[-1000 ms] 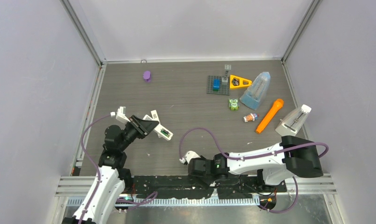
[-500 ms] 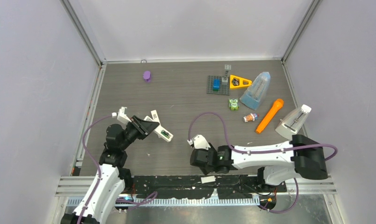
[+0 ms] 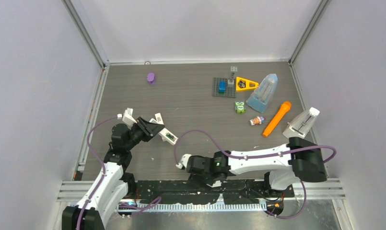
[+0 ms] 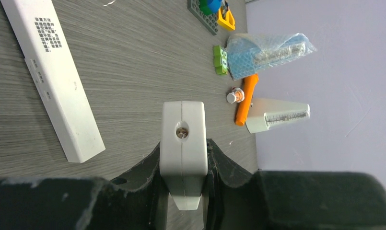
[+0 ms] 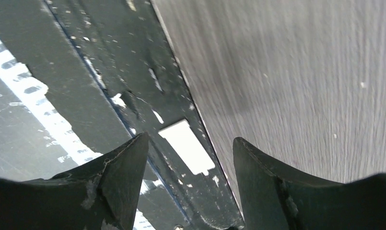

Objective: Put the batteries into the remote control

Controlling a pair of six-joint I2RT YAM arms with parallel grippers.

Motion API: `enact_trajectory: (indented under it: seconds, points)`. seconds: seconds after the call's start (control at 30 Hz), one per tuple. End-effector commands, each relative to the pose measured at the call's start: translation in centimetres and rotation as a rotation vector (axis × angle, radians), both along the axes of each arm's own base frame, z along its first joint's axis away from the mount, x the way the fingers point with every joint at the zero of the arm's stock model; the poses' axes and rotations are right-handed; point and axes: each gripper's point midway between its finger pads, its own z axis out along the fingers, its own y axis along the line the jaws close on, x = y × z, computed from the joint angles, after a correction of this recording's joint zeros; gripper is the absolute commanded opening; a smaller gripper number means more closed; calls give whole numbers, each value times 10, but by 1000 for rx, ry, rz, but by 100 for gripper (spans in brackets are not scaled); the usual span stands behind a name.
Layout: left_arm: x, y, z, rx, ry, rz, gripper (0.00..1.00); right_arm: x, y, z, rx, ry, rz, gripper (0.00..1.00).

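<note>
Right gripper [image 5: 189,140]: jaws spread and empty, hanging over the near edge of the bench [image 5: 301,72], above the black rail [image 5: 99,81].
White rectangle [image 5: 187,146]: a small flat piece lying on the rail directly under those jaws. It may be a battery door, but I cannot tell.
Left gripper [image 4: 183,158]: clenched on the remote control [image 4: 182,129], which juts forward near the left side of the bench. It seems to be held clear of the surface.
Green patch [image 3: 169,138]: shows on the remote's upper face toward its free end in the top view. This is probably the open bay.
Second remote [image 4: 54,81]: a white slab lying flat just beside the held one, printed side up, not gripped.
Batteries [image 3: 256,120]: a small red-orange and blue cluster at the far right, just left of the orange carrot toy [image 3: 277,118] and well apart from both grippers. I cannot pick out the blackish one.
Step in hand: as I read it, the fetch. The free arm is over the white rectangle, with a battery still to collect, while the other presents the remote.
Doing it well: approach from the open side, away from the carrot. Set the jaws square across one battery's narrow width so it cannot roll, and take only one. Hold the bay level and facing up.
Risk: nudging the neighbouring battery so that it rolls off.
</note>
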Motion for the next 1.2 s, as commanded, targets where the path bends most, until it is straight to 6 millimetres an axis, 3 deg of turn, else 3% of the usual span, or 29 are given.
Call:
enact_trajectory:
  seconds: [0.0, 0.17, 0.33, 0.97, 1.17]
  points:
    - [18, -2, 41, 4, -141, -8, 0, -17, 22, 3, -38, 24, 214, 69]
    - [26, -3, 46, 18, -144, -17, 0, -22, 20, -5, -139, 0, 336, 67]
    - [32, -3, 50, 28, -154, -20, 0, -10, 6, -9, -236, -58, 396, 65]
    - [36, -5, 63, 28, -189, -32, 0, -15, 7, -23, -271, -4, 519, 56]
    - [33, -6, 63, 26, -192, -36, 0, -8, 13, -31, -287, -43, 496, 45]
